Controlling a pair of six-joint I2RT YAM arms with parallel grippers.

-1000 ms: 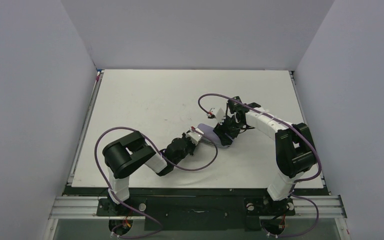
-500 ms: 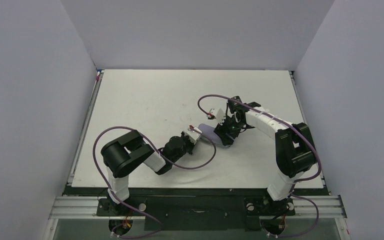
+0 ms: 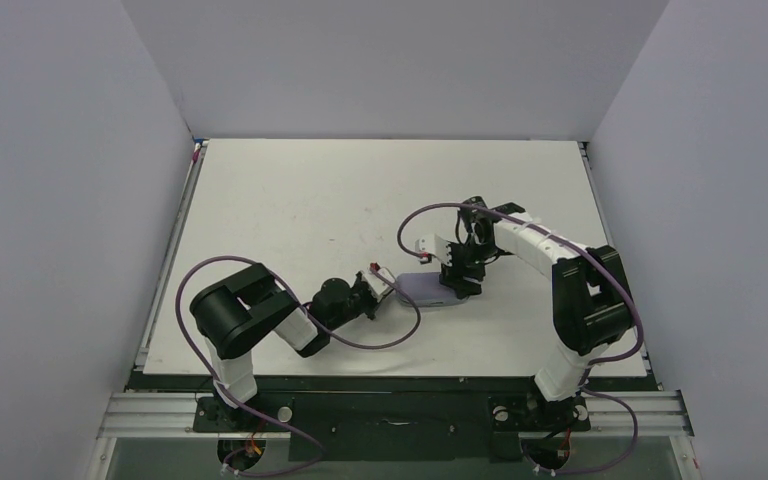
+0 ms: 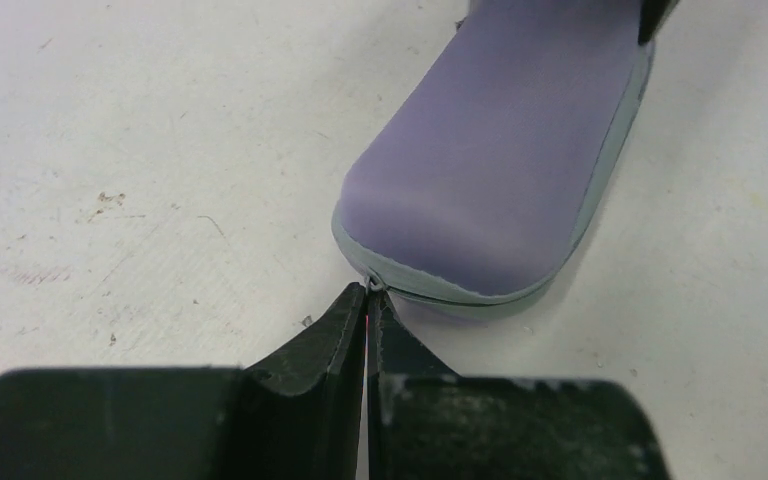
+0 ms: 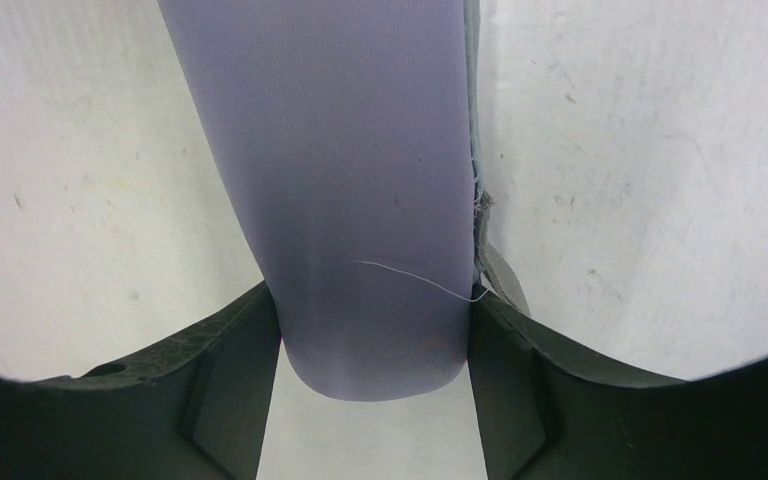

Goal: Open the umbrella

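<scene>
The umbrella is hidden; only a pale lavender oval clamshell case [image 3: 422, 291] lies on the white table [image 3: 290, 200]. My right gripper [image 3: 458, 280] is shut on the case's right end, and its fingers [image 5: 250, 340] press both sides of the lavender shell [image 5: 340, 170]. My left gripper [image 3: 380, 287] is at the case's left end. In the left wrist view its tips [image 4: 368, 296] are shut on a small metal zipper pull [image 4: 374, 285] at the grey seam of the case [image 4: 500, 160].
Purple cables loop from both arms over the table, one [image 3: 405, 320] lying just in front of the case. Grey walls enclose the table on three sides. A black rail [image 3: 390, 385] runs along the near edge.
My left gripper has closed on the zipper pull. The case has swung to lie more left-to-right and nearer, the right gripper turning with it.
</scene>
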